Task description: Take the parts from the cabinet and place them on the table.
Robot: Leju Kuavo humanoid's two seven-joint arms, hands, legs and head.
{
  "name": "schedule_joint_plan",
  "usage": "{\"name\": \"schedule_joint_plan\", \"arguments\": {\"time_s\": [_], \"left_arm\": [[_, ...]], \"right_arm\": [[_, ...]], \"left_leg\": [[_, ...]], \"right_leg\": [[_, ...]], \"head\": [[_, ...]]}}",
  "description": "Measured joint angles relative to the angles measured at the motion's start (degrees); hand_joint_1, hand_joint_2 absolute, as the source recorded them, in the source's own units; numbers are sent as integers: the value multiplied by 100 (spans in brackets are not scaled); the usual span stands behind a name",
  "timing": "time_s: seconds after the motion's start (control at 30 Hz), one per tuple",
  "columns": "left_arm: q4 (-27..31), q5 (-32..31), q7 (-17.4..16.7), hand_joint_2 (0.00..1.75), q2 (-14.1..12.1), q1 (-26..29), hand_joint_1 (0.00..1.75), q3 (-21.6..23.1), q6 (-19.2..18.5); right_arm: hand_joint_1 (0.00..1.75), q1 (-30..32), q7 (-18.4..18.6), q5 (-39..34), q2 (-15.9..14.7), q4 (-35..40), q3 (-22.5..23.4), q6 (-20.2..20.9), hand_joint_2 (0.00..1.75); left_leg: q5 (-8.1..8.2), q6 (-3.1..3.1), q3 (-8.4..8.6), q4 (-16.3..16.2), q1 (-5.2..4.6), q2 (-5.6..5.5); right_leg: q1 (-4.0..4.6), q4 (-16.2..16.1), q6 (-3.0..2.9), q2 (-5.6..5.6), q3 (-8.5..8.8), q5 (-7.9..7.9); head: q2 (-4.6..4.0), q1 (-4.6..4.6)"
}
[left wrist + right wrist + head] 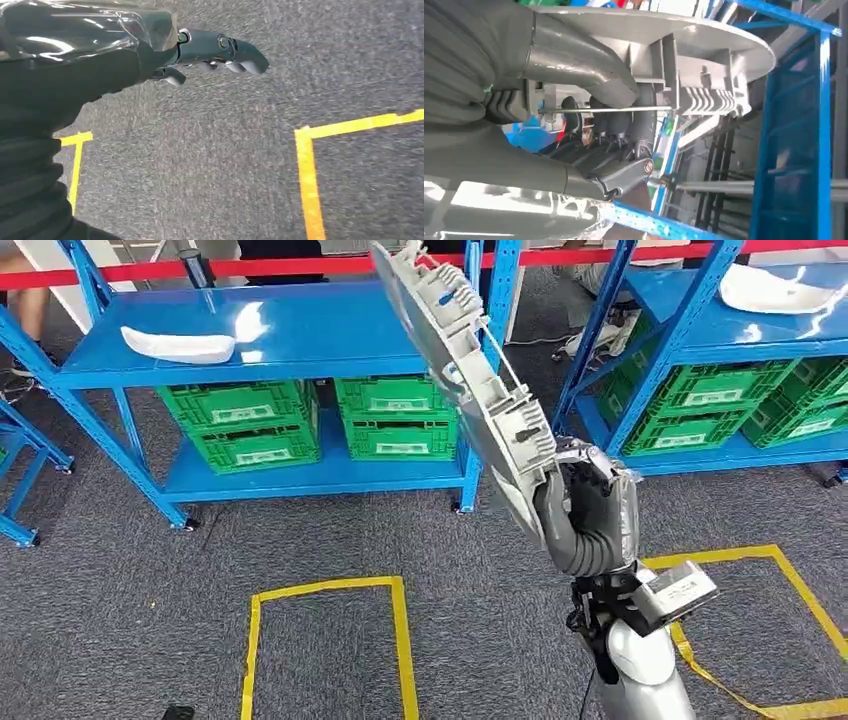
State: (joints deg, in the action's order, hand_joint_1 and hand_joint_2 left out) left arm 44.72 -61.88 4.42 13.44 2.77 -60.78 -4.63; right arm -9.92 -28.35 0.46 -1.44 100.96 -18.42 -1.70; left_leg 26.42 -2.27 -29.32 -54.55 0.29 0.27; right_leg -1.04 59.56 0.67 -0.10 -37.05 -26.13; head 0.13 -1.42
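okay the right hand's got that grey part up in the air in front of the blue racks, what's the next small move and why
Probably keep the grip and carry the grey part away from the blue racks toward the table, which isn't in view. The right hand already holds it clear of the shelves; the left hand hangs empty over the carpet.

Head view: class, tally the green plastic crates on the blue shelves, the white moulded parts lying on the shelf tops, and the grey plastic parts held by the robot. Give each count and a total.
Green plastic crates: 8
White moulded parts on shelf tops: 2
Grey ribbed plastic part, gripped by the right hand: 1
Total: 11
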Motion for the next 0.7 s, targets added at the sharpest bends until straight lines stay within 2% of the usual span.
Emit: {"name": "schedule_joint_plan", "arguments": {"time_s": [0.03, 0.07, 0.1, 0.13, 0.17, 0.2, 0.23, 0.27, 0.3, 0.33, 0.4, 0.43, 0.47, 0.5, 0.53, 0.57, 0.6, 0.63, 0.67, 0.7], "left_arm": [[-2, -4, 0, 175, -2, -7, 0, 0, -2], [-4, -4, 0, 175, -7, -19, 0, 4, -13], [-11, 0, 0, 175, -7, -39, 0, 9, -22], [-24, 24, 0, 175, -7, -62, 0, 18, -28], [-39, 64, 0, 175, -7, -84, 0, 24, -31], [-61, 83, 0, 175, -7, -106, 0, 28, -31], [-88, 129, 0, 175, -9, -124, 0, 37, -28], [-123, 171, 2, 175, -9, -144, 0, 48, -11], [-155, 208, 13, 175, -9, -150, 0, 70, 2], [-195, 249, 22, 175, -11, -164, 0, 81, 20], [-273, 315, 50, 175, -15, -161, 0, 81, 68], [-317, 363, 63, 175, -28, -150, 0, 79, 90], [-345, 374, 72, 175, -31, -136, 0, 79, 101], [-372, 394, 74, 175, -33, -125, 0, 79, 105], [-389, 415, 81, 175, -39, -122, 0, 79, 109], [-411, 420, 83, 175, -59, -110, 0, 76, 120], [-430, 433, 83, 175, -61, -104, 0, 77, 124], [-448, 448, 85, 175, -68, -96, 0, 77, 131], [-472, 474, 85, 175, -72, -82, 0, 74, 140], [-481, 479, 90, 175, -72, -73, 0, 72, 147]], "right_arm": [[175, -11, -2, -4, -2, 0, 15, 33, 175], [175, -11, -4, -15, -4, 0, 28, 76, 175], [175, -10, -7, -33, -7, -2, 33, 122, 175], [175, -8, -7, -50, -11, -11, 37, 166, 175], [175, -14, -13, -57, -13, -22, 39, 194, 175], [175, -24, -18, -57, -13, -28, 39, 223, 175], [175, -42, -26, -57, -13, -28, 39, 234, 175], [175, -75, -28, -57, -13, -28, 39, 243, 175], [175, -117, -28, -55, -11, -28, 37, 249, 175], [175, -120, -31, -52, -4, -28, 37, 269, 175], [175, -147, -28, -48, 7, -33, 35, 291, 175], [175, -154, -28, -48, 15, -33, 33, 295, 175], [175, -168, -28, -48, 28, -35, 28, 301, 175], [175, -167, -26, -48, 48, -37, 20, 302, 175], [175, -168, -24, -48, 59, -39, 9, 302, 175], [175, -169, -26, -48, 68, -39, -2, 302, 175], [175, -167, -24, -48, 74, -48, -9, 304, 175], [175, -167, -17, -48, 77, -57, -15, 310, 175], [175, -167, -7, -48, 83, -70, -24, 321, 175], [175, -166, 4, -48, 92, -77, -33, 330, 175]], "left_leg": [[-62, -18, -86, -5, -12, 7], [-127, -25, -170, -8, -23, 13], [-189, -29, -255, -15, -31, 15], [-252, -27, -343, -20, -41, 14], [-311, -22, -426, -34, -46, 12], [-363, -9, -516, -55, -47, 5], [-410, 7, -601, -90, -47, -4], [-444, 29, -668, -145, -47, -10], [-468, 59, -750, -195, -78, -13], [-517, 92, -774, -207, -65, -7], [-620, 165, -796, -188, -47, -5], [-669, 204, -816, -183, -69, -22], [-542, 240, -863, -236, -28, -42], [-236, 292, -929, -433, -11, -35], [81, 330, -1019, -757, 9, -34], [420, 369, -1158, -1262, 23, -35], [612, 398, -1261, -1683, 34, -34], [650, 414, -1293, -1960, 45, -33], [539, 422, -1204, -2001, 57, -33], [361, 418, -1027, -1823, 67, -32]], "right_leg": [[0, 432, -65, 1, -156, -315], [0, 923, -88, 1, -287, -574], [0, 1323, -69, 0, -378, -709], [0, 1534, -17, 1, -376, -700], [0, 1483, 49, 0, -258, -586], [1, 1189, 118, 0, -16, -410], [1, 711, 155, 0, 321, -257], [4, 147, 128, -2, 710, -231], [35, -348, 48, 0, 1052, -425], [50, -428, 10, 10, 1067, -455], [81, -391, -26, 17, 975, -407], [52, -423, -91, 13, 920, -342], [-1, -426, -117, -5, 917, -283], [3, -426, -179, -9, 858, -231], [5, -424, -197, -11, 807, -178], [9, -418, -199, -13, 733, -118], [11, -412, -196, -14, 660, -67], [11, -403, -193, -15, 590, -16], [10, -386, -183, -14, 507, 31], [10, -358, -168, -12, 430, 72]], "head": [[0, 4], [0, 2], [0, 2], [0, 2], [0, 2], [0, 2], [0, 9], [0, 9], [0, 15], [0, -18], [0, 24], [0, 17], [0, 33], [0, 2], [0, -5], [0, -5], [0, -9], [0, -7], [0, -7], [0, -9]]}}
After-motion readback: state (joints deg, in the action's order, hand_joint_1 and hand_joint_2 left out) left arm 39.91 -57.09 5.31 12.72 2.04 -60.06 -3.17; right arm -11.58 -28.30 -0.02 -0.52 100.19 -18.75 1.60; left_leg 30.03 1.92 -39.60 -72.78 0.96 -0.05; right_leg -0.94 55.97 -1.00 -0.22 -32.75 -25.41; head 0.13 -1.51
